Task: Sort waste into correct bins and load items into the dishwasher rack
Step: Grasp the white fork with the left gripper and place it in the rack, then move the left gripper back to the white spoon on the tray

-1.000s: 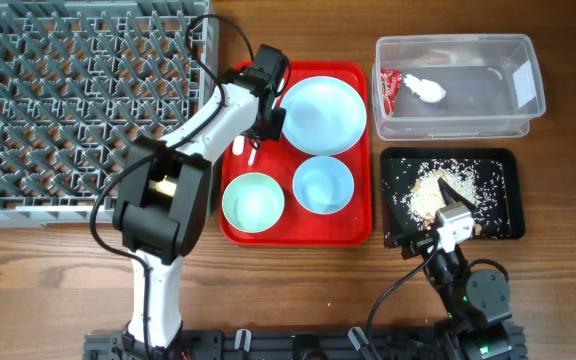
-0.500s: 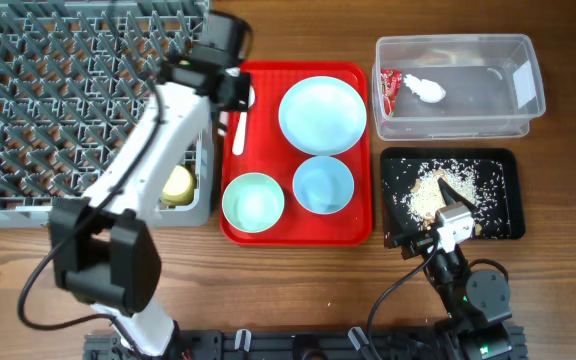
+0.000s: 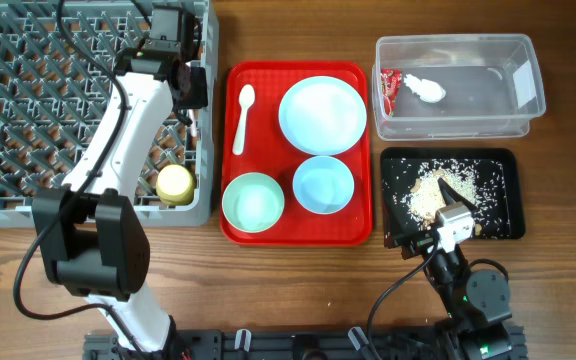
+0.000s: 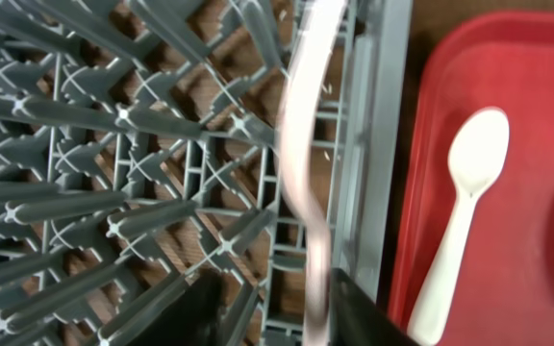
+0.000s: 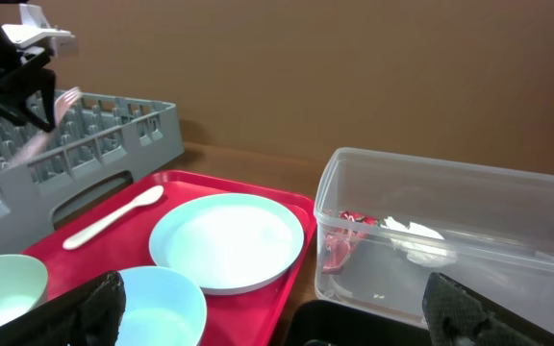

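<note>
My left gripper hangs over the right edge of the grey dishwasher rack, its jaws apart. The blurred white fork stands between them against the right finger, above the rack pegs. The yellow-green cup lies in the rack. The white spoon, blue plate and two bowls are on the red tray. The clear tub holds the red wrapper and napkin. Crumbs lie in the black tray. My right gripper is open and empty at that tray's front edge.
The red tray sits between the rack and the two bins. Bare wooden table runs along the front edge. The left arm stretches diagonally across the rack's right half.
My left gripper has moved from the red tray up and left to the rack's right edge, bringing the fork. The cup in the rack is now uncovered. The right arm has not moved.
</note>
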`<state>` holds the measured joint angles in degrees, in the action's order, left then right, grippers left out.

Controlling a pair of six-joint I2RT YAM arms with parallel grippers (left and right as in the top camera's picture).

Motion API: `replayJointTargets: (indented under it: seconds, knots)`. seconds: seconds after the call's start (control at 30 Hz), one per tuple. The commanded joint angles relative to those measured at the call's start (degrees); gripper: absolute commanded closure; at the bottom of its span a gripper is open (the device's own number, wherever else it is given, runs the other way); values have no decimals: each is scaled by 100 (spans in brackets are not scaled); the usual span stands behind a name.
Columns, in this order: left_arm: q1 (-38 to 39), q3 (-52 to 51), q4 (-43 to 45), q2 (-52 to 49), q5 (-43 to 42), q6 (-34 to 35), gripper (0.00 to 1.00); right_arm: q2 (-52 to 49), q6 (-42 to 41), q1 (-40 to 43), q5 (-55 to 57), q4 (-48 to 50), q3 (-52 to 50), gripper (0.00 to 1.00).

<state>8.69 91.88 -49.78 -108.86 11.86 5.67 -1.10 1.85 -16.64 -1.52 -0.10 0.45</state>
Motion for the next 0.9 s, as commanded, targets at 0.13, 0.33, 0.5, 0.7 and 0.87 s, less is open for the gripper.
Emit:
replayJointTargets:
  seconds: [0.13, 0.33, 0.5, 0.7, 0.87]
  knots:
    - [186, 9, -162, 380, -398, -168, 42, 83, 79, 44, -114, 28, -15, 0]
    - [501, -2, -81, 372, -1408, -33, 47, 83, 79, 44, -111, 28, -15, 0]
    - [909, -17, 350, 127, -1331, -35, 49, 83, 81, 44, -114, 28, -15, 0]
    - [1086, -17, 750, -625, -748, -33, 51, 83, 79, 44, -114, 28, -15, 0]
    - [1069, -17, 960, -1329, -748, -33, 57, 83, 76, 44, -111, 28, -15, 0]
